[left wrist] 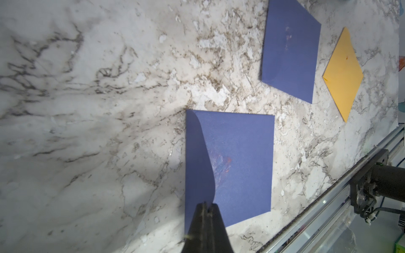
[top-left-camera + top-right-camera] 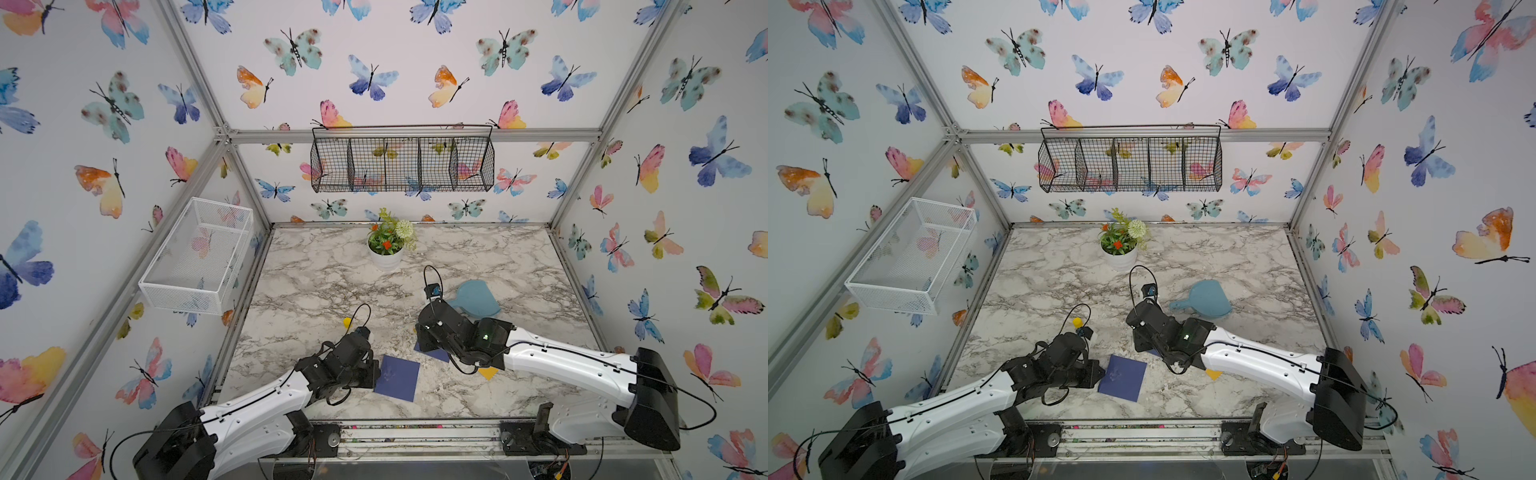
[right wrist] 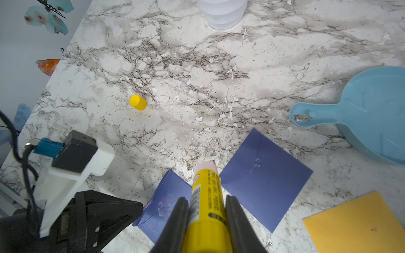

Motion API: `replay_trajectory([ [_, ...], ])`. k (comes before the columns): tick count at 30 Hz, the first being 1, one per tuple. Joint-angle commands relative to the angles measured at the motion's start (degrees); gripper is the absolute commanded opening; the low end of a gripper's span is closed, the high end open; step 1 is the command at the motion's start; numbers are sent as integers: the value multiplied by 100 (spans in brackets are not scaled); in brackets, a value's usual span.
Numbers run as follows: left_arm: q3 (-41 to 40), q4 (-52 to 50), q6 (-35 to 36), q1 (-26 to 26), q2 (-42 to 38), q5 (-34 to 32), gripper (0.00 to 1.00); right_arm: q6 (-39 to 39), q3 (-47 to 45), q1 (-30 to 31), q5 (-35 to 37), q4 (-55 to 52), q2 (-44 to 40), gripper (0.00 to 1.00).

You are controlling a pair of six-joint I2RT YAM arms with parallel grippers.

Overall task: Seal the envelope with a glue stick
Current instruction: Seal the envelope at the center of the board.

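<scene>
Glue stick (image 3: 207, 181), a yellow plastic tube with black print and bared pale tip pointing far, clamped between the closed fingers (image 3: 235, 219) of the right gripper (image 3: 207, 199) over the marbled white tabletop (image 3: 197, 76), above the gap between a near-left navy blue paper envelope (image 1: 238, 164) and a second navy blue paper envelope (image 3: 265, 179) to its right. Raised flap (image 1: 197, 157) of the near-left envelope pinched in the closed left gripper (image 1: 207, 206); small yellow plastic cap (image 3: 138, 102) lying well apart, far left.

White left arm (image 2: 257, 411) and right arm (image 2: 569, 365), black joints (image 2: 652, 399), looping black cables (image 3: 25, 173).
</scene>
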Motion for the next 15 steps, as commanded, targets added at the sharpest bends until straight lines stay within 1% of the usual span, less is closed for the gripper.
replay_trajectory([
  [1,87,85,171,44,145,152,6,67,-21,-26,-28,-136,-66,3],
  [15,-25,544,224,37,613,370,6,108,-64,-26,-47,-175,-121,3],
])
